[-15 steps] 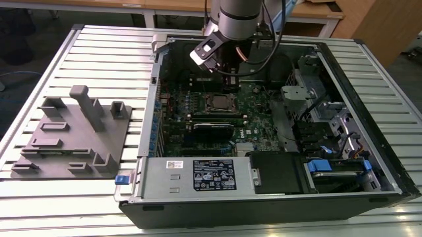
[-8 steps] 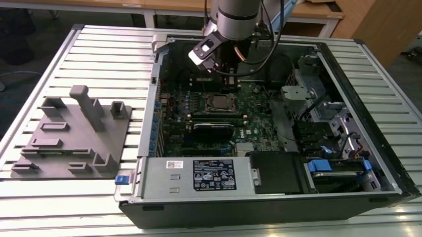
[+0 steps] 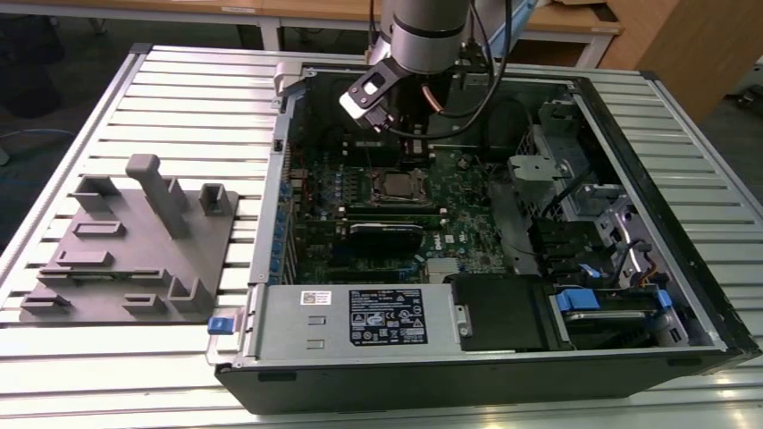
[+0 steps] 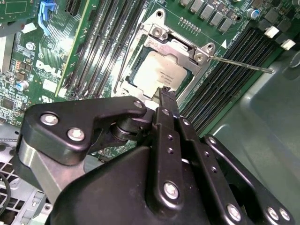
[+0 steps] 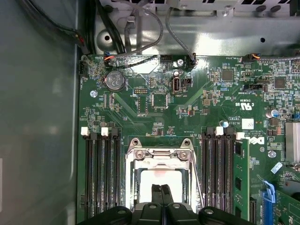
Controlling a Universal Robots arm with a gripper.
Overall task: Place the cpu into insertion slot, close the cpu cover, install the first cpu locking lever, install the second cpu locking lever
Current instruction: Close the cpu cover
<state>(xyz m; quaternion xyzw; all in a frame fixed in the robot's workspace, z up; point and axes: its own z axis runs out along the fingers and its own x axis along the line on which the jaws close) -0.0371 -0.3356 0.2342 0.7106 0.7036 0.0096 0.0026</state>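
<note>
The cpu [image 4: 159,75] lies in the insertion slot [image 3: 398,185] on the green motherboard, its pale silvery top showing. The silvery cpu cover [image 4: 174,46] lies flat around it, framing the chip [image 5: 147,178]. A thin locking lever [image 4: 243,64] sticks out from the socket over the memory slots. Another lever [image 4: 127,54] runs along the opposite side of the socket. My gripper [image 4: 165,92] hangs just above the socket's edge, with its black fingers [image 5: 161,194] pressed together and nothing between them. In the exterior view the gripper [image 3: 412,143] sits over the board's far part.
The motherboard [image 5: 187,112] lies inside an open computer case [image 3: 620,134] with metal walls around it. Memory slots [image 5: 101,173] flank the socket. Cables [image 5: 136,28] run along the case wall. A grey fixture block [image 3: 131,241] stands at the exterior view's left.
</note>
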